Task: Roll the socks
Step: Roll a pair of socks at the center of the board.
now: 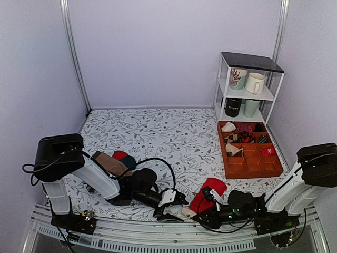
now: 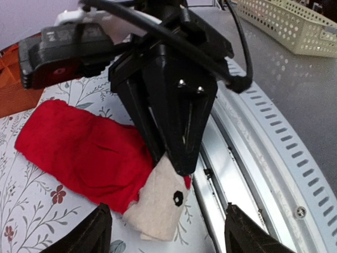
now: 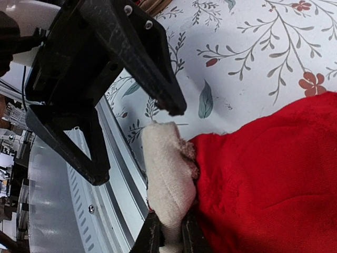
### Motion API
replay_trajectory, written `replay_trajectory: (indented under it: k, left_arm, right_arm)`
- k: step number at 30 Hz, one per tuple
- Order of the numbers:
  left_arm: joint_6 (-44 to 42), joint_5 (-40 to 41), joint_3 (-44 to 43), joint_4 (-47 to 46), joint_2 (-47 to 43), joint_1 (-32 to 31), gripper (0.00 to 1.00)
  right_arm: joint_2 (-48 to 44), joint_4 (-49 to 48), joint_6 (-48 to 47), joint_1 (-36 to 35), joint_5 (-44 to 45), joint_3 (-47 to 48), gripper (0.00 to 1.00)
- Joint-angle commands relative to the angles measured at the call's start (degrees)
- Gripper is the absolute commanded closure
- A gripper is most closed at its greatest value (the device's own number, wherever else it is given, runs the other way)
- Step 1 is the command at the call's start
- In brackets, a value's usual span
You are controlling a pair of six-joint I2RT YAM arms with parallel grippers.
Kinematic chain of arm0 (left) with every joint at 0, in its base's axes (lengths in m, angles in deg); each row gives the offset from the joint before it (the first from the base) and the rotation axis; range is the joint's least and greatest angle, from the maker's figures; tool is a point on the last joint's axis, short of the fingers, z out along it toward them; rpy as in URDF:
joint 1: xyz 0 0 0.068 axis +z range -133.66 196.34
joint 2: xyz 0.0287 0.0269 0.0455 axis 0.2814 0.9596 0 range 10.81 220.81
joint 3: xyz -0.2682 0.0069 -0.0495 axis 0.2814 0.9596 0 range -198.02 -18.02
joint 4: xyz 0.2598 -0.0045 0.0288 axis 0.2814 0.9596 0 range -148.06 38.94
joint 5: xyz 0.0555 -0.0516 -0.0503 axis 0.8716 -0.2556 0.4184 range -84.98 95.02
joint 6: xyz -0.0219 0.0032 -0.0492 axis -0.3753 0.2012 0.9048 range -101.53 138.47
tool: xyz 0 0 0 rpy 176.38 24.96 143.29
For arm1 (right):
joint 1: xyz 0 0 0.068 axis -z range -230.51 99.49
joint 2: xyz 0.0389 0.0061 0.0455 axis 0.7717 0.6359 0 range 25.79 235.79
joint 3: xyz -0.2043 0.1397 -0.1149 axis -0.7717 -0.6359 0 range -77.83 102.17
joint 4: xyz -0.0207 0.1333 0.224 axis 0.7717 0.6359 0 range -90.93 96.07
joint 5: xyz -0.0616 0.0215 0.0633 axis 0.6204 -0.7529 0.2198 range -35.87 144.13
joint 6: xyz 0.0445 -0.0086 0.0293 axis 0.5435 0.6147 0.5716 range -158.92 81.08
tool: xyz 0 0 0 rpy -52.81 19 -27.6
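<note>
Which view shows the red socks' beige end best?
Right wrist: the beige end sits mid-frame, close and almost wholly visible. Left wrist shows it partly behind the right tool; top external, only a tiny pale patch.

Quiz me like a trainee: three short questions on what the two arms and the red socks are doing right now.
1. True or false: the left gripper is clamped on the socks.
2. Which part of the socks does the right gripper pinch? A: the red middle. B: the pale beige end. C: nothing at all.
3. How many mugs stand on the white shelf?

Key: 1 false, the left gripper is open beside the socks; 2 B; 3 four.
</note>
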Motion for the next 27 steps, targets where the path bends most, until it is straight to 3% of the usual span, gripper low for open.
replay_trajectory:
  k: [1,6,13,21,24,27]
  left_arm:
    - [-1.4,-4.1,-2.0,1.8,1.0,-1.3,0.30]
    - [-1.1,-4.8,-4.0,3.5,3.0,-1.8,0.45]
    - [-0.6,-2.1,-5.0,4.9,5.9,-2.2,0.49]
    - [0.3,-0.6,-7.7,9.8,7.4,-2.3,0.64]
    - [0.4,-1.2,-8.0,10.3,7.3,-2.2,0.77]
    - [0.6,-1.8,-9.3,13.1,8.2,-2.3,1.00]
  right_arm:
    - [3.3,14.0,1.1,0.1,-3.7,-3.1,0.97]
    - [3.8,14.1,1.4,0.5,-4.0,-3.0,0.97]
    - [3.9,14.1,1.7,0.6,-4.2,-3.0,0.98]
    - [3.9,14.4,1.8,0.7,-4.3,-2.9,0.97]
    - [4.3,14.4,2.0,0.7,-4.5,-2.7,0.98]
    - [4.2,14.6,2.2,0.8,-4.5,-2.7,0.98]
